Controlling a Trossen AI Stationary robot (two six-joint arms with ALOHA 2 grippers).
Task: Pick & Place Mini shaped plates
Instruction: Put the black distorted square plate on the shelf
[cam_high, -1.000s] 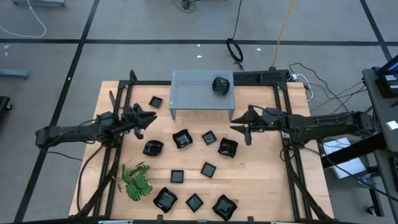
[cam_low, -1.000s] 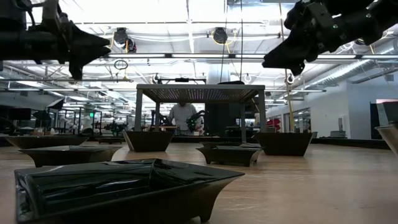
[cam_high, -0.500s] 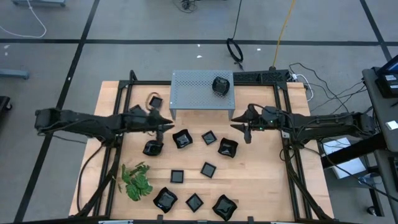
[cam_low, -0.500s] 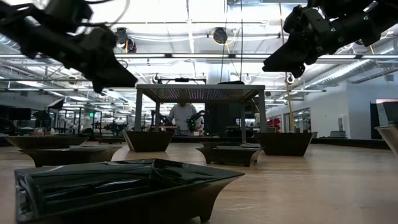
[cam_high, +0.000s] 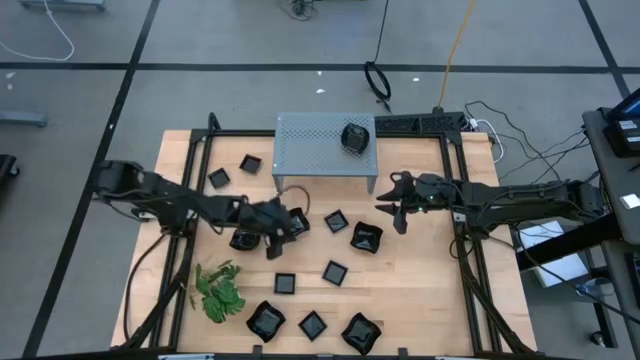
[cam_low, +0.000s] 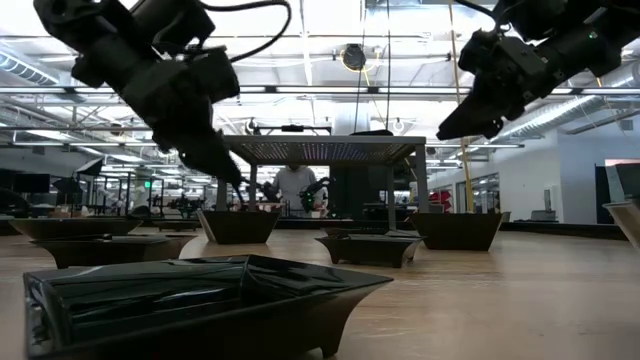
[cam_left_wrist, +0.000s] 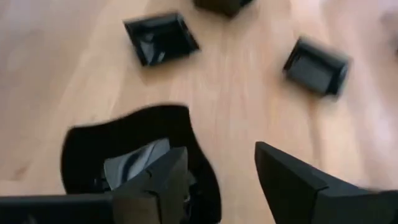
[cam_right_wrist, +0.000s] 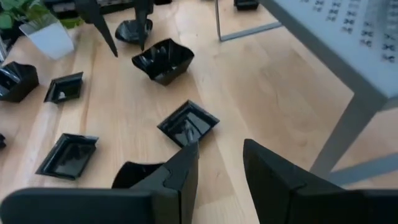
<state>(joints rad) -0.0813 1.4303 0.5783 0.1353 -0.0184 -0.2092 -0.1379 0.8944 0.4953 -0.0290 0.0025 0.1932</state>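
Note:
Several glossy black mini plates lie flat on the wooden table, and one sits on the grey perforated stand. My left gripper is open and tipped down close over a wavy-edged plate. One finger stands over the plate's hollow, the other over bare wood beside the rim. My right gripper hovers open above the table, right of the stand's leg, with a plate ahead of it.
The stand's legs rise at the far middle of the table. A green leafy plant stands in a white pot near the left front. Black frame rails run along both sides. Other plates are scattered around the middle and the near edge.
My left arm has swung from the table's left side toward the middle, reaching out and tipping downward until its open gripper hangs low over the wavy plate. My right gripper has stayed almost where it was. No plate has moved.

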